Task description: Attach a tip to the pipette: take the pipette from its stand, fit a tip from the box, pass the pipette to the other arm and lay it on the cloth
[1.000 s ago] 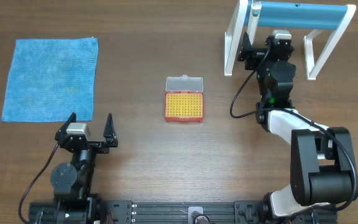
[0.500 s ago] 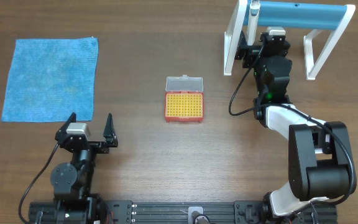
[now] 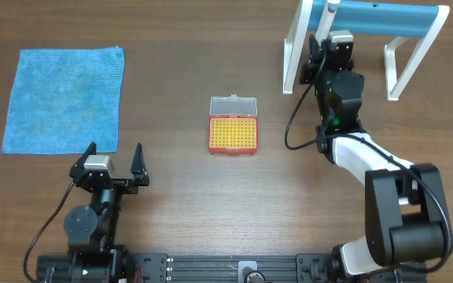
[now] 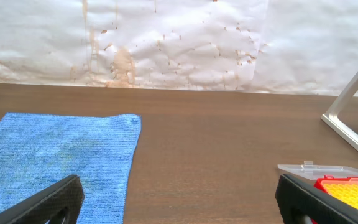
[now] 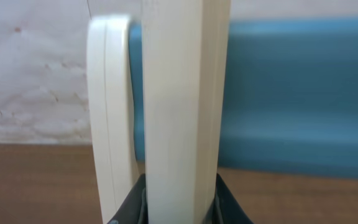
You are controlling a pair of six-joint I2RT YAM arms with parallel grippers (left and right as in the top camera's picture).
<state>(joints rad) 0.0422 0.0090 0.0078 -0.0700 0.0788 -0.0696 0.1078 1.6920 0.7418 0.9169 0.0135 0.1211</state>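
Observation:
The white pipette (image 3: 332, 9) hangs on the stand (image 3: 384, 17), a blue bar on white legs at the back right. My right gripper (image 3: 326, 47) is up at the stand, and its own view shows the pipette (image 5: 182, 93) upright between the dark fingers (image 5: 229, 205), which press on both its sides. The orange tip box (image 3: 233, 135) lies mid-table with its clear lid open. Flat at the far left is the blue cloth (image 3: 63, 101). My left gripper (image 3: 114, 157) is open near its base, holding nothing, with the cloth (image 4: 55, 155) and the tip box (image 4: 350, 190) ahead of it.
The stand's white legs (image 3: 293, 55) flank my right gripper closely. Behind the pipette runs the blue bar (image 5: 291, 93). Bare wooden table (image 3: 171, 204) lies between the cloth, the box and the arms. A white wall (image 4: 179, 43) closes the far side.
My right gripper has moved toward the stand's left end, up to the hanging pipette. The left arm has stayed still.

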